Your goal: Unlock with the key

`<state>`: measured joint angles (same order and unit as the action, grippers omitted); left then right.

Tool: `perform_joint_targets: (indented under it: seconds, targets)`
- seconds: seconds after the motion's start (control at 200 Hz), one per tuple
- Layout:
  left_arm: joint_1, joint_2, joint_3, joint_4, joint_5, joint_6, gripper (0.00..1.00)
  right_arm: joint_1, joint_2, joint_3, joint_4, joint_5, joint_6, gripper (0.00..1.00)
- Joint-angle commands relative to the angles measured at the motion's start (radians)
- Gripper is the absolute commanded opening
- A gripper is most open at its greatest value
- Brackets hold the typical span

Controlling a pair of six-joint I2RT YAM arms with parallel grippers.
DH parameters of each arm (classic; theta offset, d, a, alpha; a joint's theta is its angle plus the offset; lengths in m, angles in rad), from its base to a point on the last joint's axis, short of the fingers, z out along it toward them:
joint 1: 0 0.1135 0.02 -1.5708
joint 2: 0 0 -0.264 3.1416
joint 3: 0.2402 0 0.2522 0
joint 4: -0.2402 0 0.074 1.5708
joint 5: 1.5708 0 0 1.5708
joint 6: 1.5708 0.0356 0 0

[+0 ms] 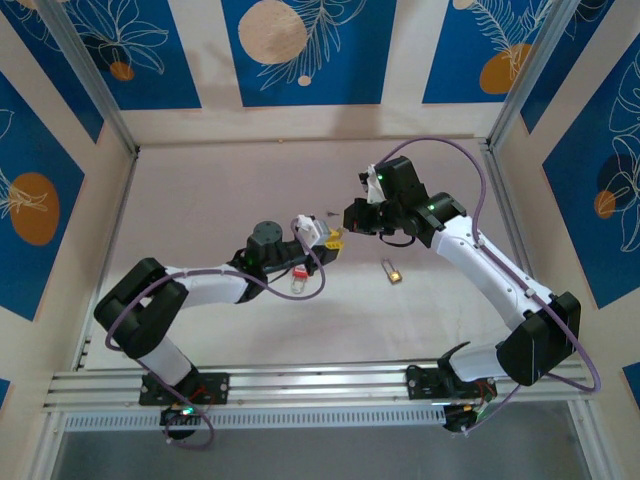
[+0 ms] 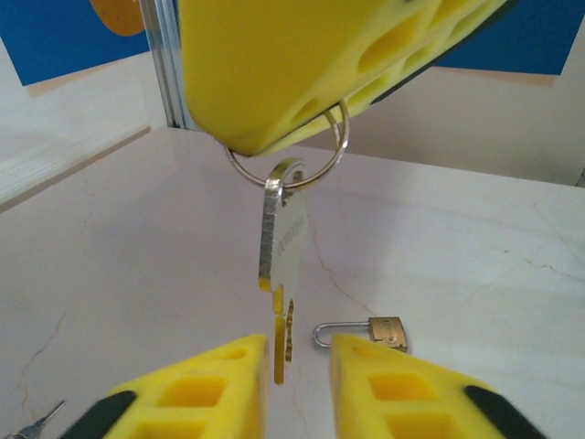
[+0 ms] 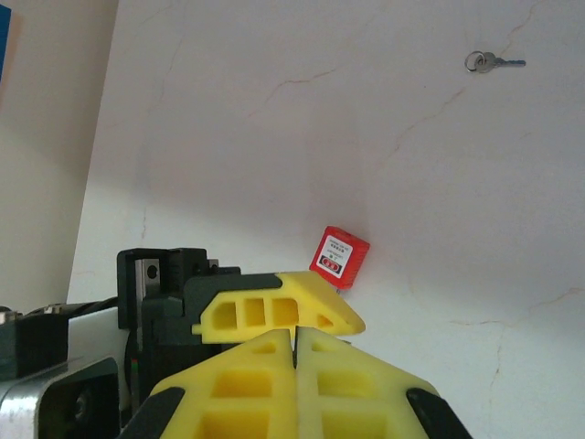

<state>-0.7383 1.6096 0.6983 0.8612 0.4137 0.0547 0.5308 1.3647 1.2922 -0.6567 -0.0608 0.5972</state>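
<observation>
Under right pincer (image 3: 296, 340) gripping its ring (image 2: 340, 146), silver key (image 2: 283, 238), left pincer (image 2: 299, 352) narrowly apart

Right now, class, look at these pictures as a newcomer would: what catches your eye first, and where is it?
Over the middle of the table, a key dangles from a ring pinched in the shut right claw, with the left claw bracketing its tip. Beyond it lies a small brass padlock, and a red padlock sits close by the claws.
</observation>
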Motion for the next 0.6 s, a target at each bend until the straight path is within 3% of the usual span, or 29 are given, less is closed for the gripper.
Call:
perform_joint_targets:
  seconds: [0.0, 0.175, 0.595]
  targets:
    - [-0.011, 0.006, 0.011, 0.052, 0.007, -0.001, 0.16, 0.006, -0.025, -0.018, 0.012, -0.031, 0.016, 0.02]
    - [-0.011, 0.003, 0.004, 0.058, 0.006, 0.003, 0.00, 0.003, -0.021, -0.020, 0.012, -0.033, 0.016, 0.01]
    - [-0.011, -0.016, -0.007, 0.029, 0.007, 0.026, 0.00, -0.029, -0.038, -0.055, 0.020, -0.026, 0.016, 0.01]
